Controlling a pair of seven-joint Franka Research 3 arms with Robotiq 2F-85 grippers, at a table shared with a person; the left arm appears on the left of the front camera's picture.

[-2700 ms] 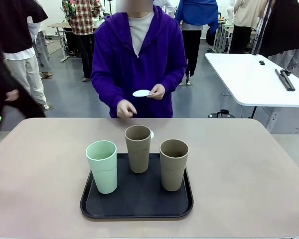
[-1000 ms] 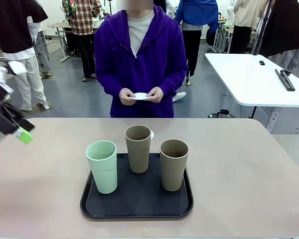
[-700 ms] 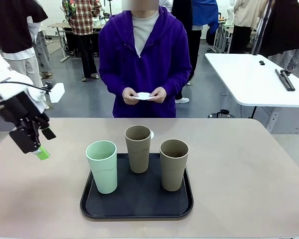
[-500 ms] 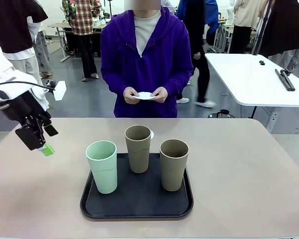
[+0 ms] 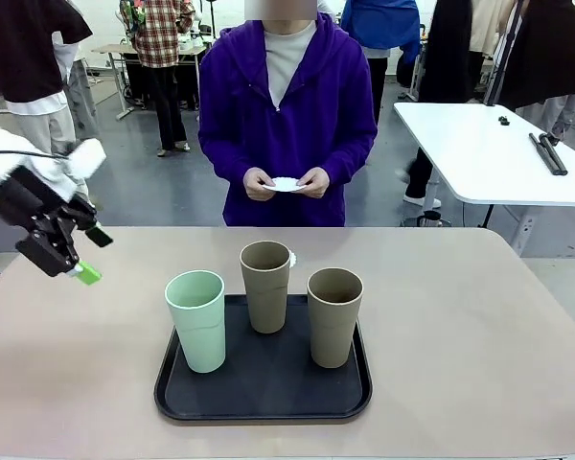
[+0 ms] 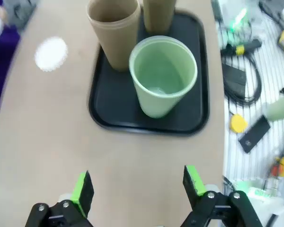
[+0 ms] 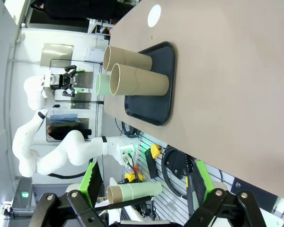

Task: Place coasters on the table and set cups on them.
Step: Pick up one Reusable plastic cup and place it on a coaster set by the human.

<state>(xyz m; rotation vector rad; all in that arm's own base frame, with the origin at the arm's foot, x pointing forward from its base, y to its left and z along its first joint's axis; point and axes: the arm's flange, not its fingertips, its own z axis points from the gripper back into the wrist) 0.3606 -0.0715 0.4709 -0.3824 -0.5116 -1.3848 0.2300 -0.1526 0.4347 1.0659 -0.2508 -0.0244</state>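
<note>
The left end effector (image 5: 91, 255), spread and empty, has been brought over the beige counter's (image 5: 479, 326) left side, so a pick seems due. 3 tall matte tumblers (image 5: 197, 321), mint and taupe, are left on the black tray (image 5: 268, 408), with 1 white lacy doily (image 6: 51, 53) beyond.

We see beige table (image 5: 460, 316): matte top, rounded corners. Black tray (image 5: 264, 383) sits directly on it, centred between left and right edges, closer to near edge than far. We spot one white lacy coaster (image 6: 51, 53) flat on bare tabletop, just past tray's far edge, near it but not touching.
</note>
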